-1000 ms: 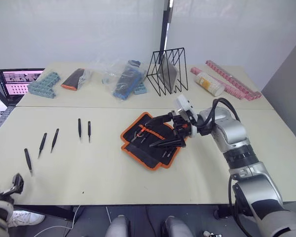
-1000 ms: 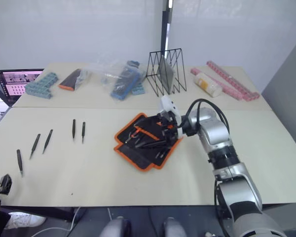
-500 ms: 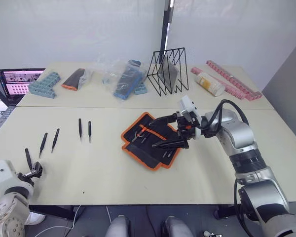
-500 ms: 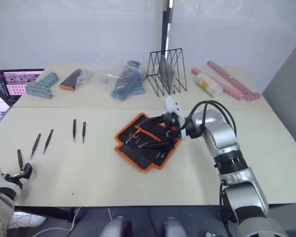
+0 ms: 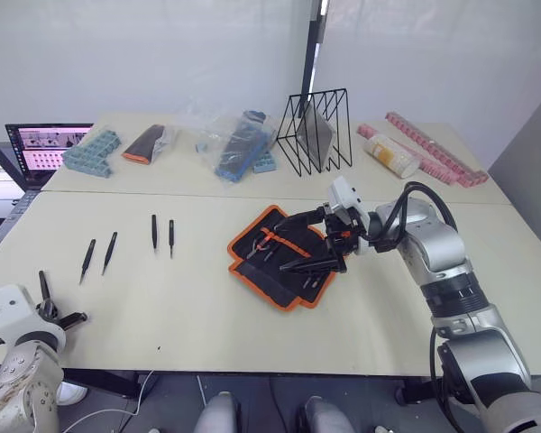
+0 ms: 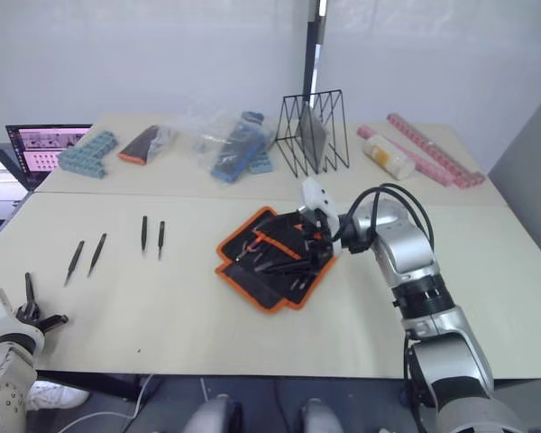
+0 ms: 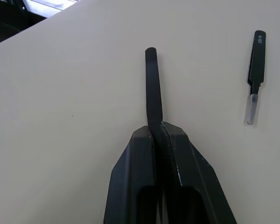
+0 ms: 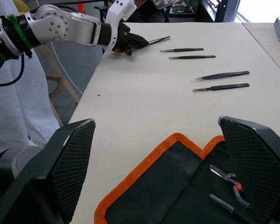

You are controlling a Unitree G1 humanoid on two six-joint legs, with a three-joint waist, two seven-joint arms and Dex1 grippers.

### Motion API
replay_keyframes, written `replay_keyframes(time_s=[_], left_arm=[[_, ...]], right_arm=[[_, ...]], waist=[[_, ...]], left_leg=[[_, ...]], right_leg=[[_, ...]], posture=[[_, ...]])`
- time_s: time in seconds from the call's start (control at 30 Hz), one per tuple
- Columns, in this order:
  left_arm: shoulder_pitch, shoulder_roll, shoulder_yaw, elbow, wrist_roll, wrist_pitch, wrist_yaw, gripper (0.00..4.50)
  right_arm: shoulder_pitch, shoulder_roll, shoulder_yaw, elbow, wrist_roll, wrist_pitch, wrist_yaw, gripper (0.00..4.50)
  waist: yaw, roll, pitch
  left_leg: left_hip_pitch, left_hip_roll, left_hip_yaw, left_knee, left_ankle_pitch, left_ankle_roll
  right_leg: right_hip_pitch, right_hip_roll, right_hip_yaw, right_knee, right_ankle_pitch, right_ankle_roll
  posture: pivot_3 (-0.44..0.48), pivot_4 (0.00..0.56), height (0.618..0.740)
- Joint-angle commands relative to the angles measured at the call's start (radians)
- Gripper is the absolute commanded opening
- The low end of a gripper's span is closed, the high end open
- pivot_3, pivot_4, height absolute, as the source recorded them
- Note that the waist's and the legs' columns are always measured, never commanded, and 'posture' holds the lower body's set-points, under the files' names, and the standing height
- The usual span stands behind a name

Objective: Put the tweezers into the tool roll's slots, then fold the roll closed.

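One tweezer (image 7: 154, 88) now lifted off bench (image 5: 207, 307), left gripper (image 5: 52, 311) jaws clamped on it; earlier lay flat. Four tweezers (image 5: 153, 231) remain on bench. Right gripper (image 5: 307, 244) jaws apart over open tool roll (image 5: 284, 257). Insertion next.

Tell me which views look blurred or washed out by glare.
Right wrist view: the right gripper's own black fingers loom soft, the slim black pointed tweezers beyond are sharp. Left wrist view: sharp throughout. Eye views: even light, pale backdrop, no glare on the beige table.

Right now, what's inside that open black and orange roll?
The tool roll lies open: small metal tools, one with an orange tip, sit on its inner face. The right gripper hovering above hides part of it.
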Motion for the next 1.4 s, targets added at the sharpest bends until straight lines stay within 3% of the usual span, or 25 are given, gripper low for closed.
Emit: replay_keyframes(time_s=[0.03,0.2,0.43,0.63,0.77,0.9,1.07,1.1,1.4], left_arm=[[0.001,0.012,0.006,0.006,0.006,-0.006,-0.026,0.03],[-0.011,0.013,0.062,-0.052,-0.048,-0.005,-0.036,0.03],[-0.1,0.129,0.015,-0.247,-0.196,0.143,-0.137,0.03],[-0.224,0.28,-0.22,-0.337,-0.327,0.281,-0.372,0.03],[-0.335,0.361,-0.432,-0.334,-0.219,0.292,-0.424,0.0],[-0.465,0.354,-0.625,-0.338,-0.17,0.369,-0.43,0.0],[-0.585,0.301,-0.701,-0.279,-0.224,0.505,-0.477,0.0],[-0.599,0.289,-0.708,-0.272,-0.23,0.521,-0.485,0.0],[-0.646,0.216,-0.808,-0.213,-0.14,0.488,-0.529,0.0]], right_arm=[[-0.003,-0.009,-0.006,-0.036,0.001,-0.009,-0.004,4.5],[0.015,-0.014,-0.015,-0.057,-0.018,-0.003,-0.064,4.5],[0.069,-0.012,-0.034,-0.07,-0.164,-0.017,-0.354,4.5],[0.102,-0.001,-0.108,-0.047,-0.091,0.043,-0.396,4.5],[0.144,-0.017,-0.158,-0.046,-0.04,0.071,-0.385,3.24],[0.199,-0.046,-0.164,-0.008,-0.064,0.003,-0.37,1.97],[0.255,-0.071,-0.126,0.045,-0.134,-0.108,-0.363,0.21],[0.262,-0.069,-0.123,0.05,-0.139,-0.12,-0.364,0.03],[0.289,-0.002,-0.13,0.11,-0.144,-0.209,-0.385,0.03]], waist=[[0.0,0.0,0.0],[-0.002,0.0,0.0],[-0.001,-0.002,0.001],[-0.007,-0.002,0.001],[-0.01,-0.002,0.001],[-0.011,-0.002,0.001],[-0.016,-0.002,0.001],[-0.018,-0.002,0.002],[-0.027,-0.001,0.002]], left_leg=[[0.0,0.0,0.0,0.0,0.0,0.0],[-0.001,0.0,0.0,0.001,0.0,0.0],[-0.003,-0.001,-0.002,0.002,0.0,0.0],[-0.003,-0.003,-0.001,0.001,0.0,0.0],[-0.003,-0.003,-0.001,0.001,0.0,0.0],[-0.003,-0.003,0.0,0.001,0.0,0.0],[-0.003,-0.002,0.001,0.001,0.0,0.0],[-0.003,-0.002,0.001,0.001,0.0,0.0],[-0.003,-0.001,0.003,0.001,0.0,0.0]], right_leg=[[0.0,-0.002,0.0,0.0,0.0,0.0],[0.0,-0.003,-0.001,0.0,0.0,0.0],[0.0,-0.003,-0.002,0.0,0.001,0.001],[0.0,0.001,0.0,0.0,0.002,0.004],[0.0,0.004,0.0,-0.001,0.003,0.005],[0.0,0.004,0.001,-0.002,0.003,0.005],[0.0,0.007,0.003,-0.002,0.003,0.005],[0.0,0.008,0.003,-0.002,0.003,0.005],[0.0,0.011,0.005,-0.002,0.003,0.005]], posture=[[0.0,0.15,0.685],[0.0,0.15,0.685],[0.0,0.15,0.685],[0.0,0.15,0.685],[0.0,0.15,0.685],[0.0,0.15,0.685],[0.0,0.15,0.685],[0.0,0.15,0.685],[0.0,0.15,0.685]])
